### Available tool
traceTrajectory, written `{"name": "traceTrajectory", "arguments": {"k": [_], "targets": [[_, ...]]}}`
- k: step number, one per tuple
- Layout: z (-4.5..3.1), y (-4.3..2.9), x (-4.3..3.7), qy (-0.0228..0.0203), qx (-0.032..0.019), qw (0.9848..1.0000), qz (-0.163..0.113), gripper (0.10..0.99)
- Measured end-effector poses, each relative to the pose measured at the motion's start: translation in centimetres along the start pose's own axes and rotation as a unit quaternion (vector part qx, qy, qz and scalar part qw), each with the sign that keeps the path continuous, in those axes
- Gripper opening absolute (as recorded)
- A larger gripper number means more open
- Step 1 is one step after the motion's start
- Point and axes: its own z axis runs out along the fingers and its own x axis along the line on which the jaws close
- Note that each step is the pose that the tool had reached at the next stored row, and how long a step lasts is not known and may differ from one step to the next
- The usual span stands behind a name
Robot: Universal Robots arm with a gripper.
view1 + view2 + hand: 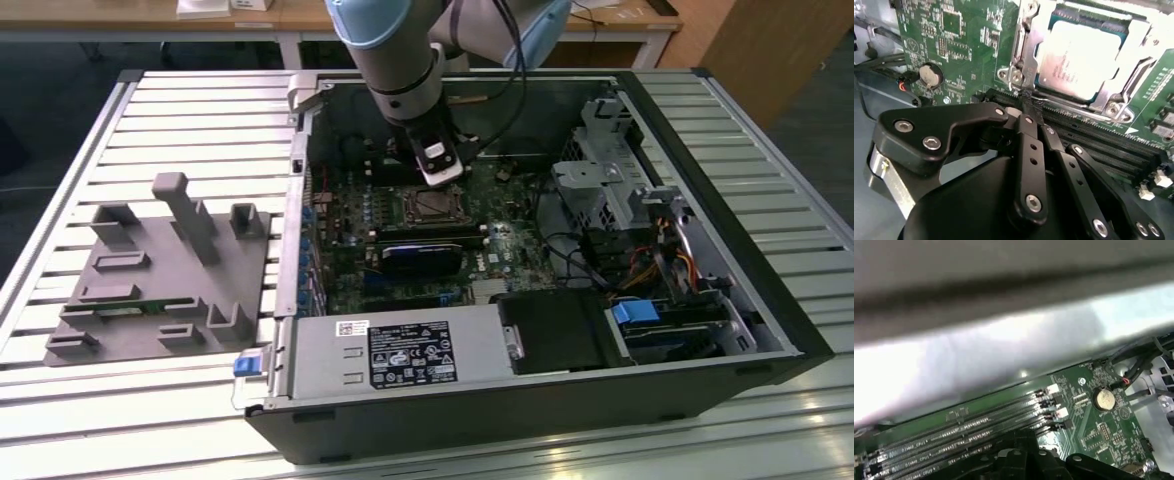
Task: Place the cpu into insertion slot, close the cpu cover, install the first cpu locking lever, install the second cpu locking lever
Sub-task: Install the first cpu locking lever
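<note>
The open computer case [747, 330] lies on the slatted table. The cpu [1079, 57], a dull silver square, sits in the insertion slot [427, 205] on the green motherboard. The cpu cover [1141, 37] lies flat around it as a silvery frame. My gripper [1028, 100] is shut, its black fingertips pressed together at the socket's corner beside a thin metal locking lever [1020, 55] along the socket's edge. I cannot tell whether the tips pinch the lever. In the exterior view the gripper [443, 172] hangs just behind the socket.
Black memory slots [1104, 140] run right beside the socket, also in the first wrist view [954, 440]. A coin battery [930, 75] sits on the board. A grey fixture [160, 270] stands at the exterior view's left. The power supply [387, 350] and drive cage [614, 190] crowd the case.
</note>
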Motion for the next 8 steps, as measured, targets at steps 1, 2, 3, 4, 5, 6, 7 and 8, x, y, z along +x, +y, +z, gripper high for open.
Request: {"name": "traceTrajectory", "arguments": {"k": [1,2,3,4,5,6,7,8], "targets": [[-0.03,-0.09,-0.04,0.0000,0.0002,1.0000,0.000,0.102],[-0.04,-0.16,-0.06,-0.0001,0.0001,1.0000,0.000,0.102],[-0.06,-0.21,-0.08,0.0005,-0.0016,1.0000,0.001,0.102],[-0.06,-0.23,-0.08,0.0008,-0.0025,1.0000,0.001,0.102],[-0.07,-0.26,-0.10,0.0009,-0.0029,1.0000,0.002,0.102],[-0.08,-0.30,-0.11,0.0010,-0.0033,1.0000,0.002,0.102],[-0.09,-0.35,-0.13,0.0011,-0.0036,1.0000,0.002,0.102],[-0.10,-0.40,-0.15,0.0012,-0.0038,1.0000,0.002,0.102]]}}
